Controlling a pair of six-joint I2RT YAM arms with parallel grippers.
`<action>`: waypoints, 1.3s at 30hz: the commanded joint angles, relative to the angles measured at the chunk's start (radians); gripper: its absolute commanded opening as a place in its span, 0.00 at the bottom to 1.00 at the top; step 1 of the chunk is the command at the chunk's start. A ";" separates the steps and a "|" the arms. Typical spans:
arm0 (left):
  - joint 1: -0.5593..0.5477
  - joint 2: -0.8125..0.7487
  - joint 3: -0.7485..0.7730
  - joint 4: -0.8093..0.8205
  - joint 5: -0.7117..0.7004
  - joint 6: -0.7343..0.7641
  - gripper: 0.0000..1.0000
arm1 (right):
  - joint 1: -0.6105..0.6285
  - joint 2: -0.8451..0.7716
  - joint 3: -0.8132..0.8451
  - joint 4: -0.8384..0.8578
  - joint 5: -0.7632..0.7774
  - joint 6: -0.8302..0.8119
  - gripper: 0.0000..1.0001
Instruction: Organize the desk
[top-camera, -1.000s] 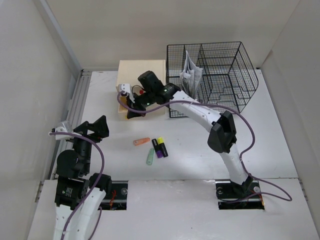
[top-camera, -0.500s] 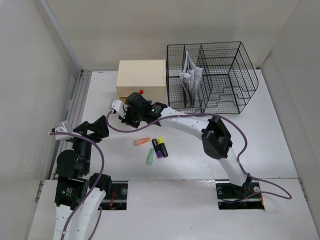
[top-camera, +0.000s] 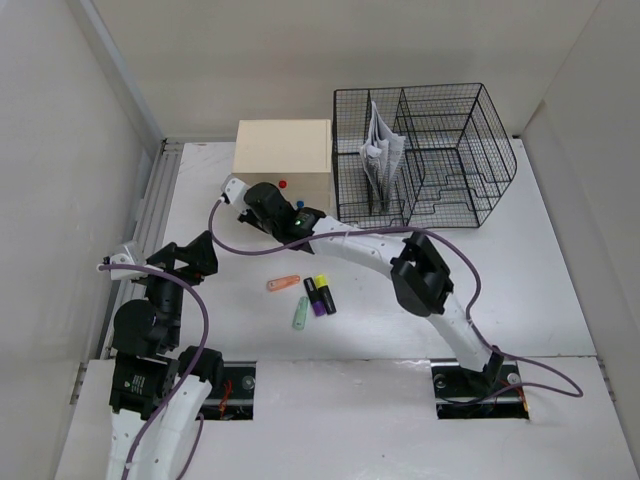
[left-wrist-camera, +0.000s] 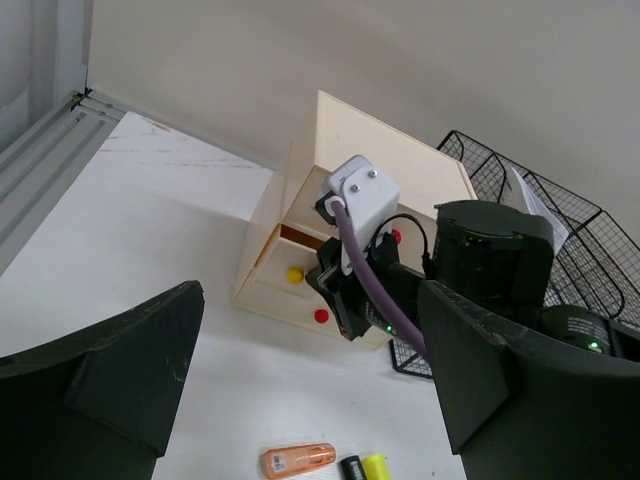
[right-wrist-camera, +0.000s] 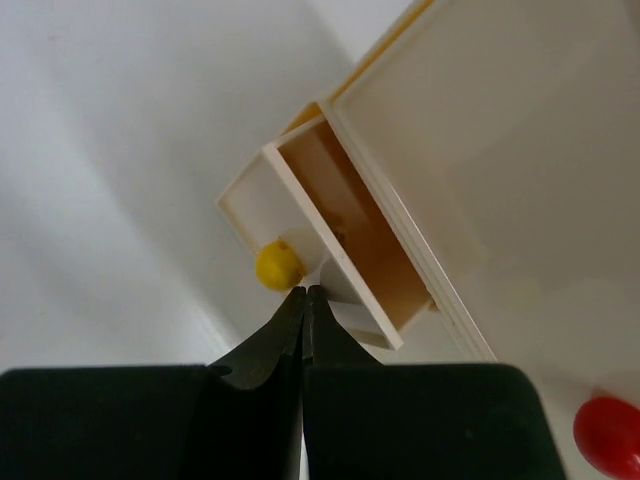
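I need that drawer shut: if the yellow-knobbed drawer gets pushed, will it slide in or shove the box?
The drawer looks thin-walled and empty, so probably light and easy-sliding. The small cream box shows no fastening, so it may shift back.

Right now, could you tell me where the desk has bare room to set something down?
The widest bare patch of the flat white desk lies in front of the black wire mesh rack, right of the right arm. A smaller one sits between the metal rail and the cream drawer box. The centre is crowded: coloured markers and the arm's reach.
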 joint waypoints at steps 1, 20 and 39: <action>-0.005 0.001 0.018 0.030 -0.001 0.009 0.86 | 0.002 0.033 0.056 0.065 0.108 -0.013 0.00; -0.005 0.002 0.028 0.077 -0.020 -0.083 0.00 | -0.048 -0.215 -0.033 -0.297 -0.541 -0.060 0.00; -0.005 0.553 -0.342 0.803 0.509 -0.441 0.81 | -0.617 -0.922 -0.510 -0.200 -1.180 -0.059 0.65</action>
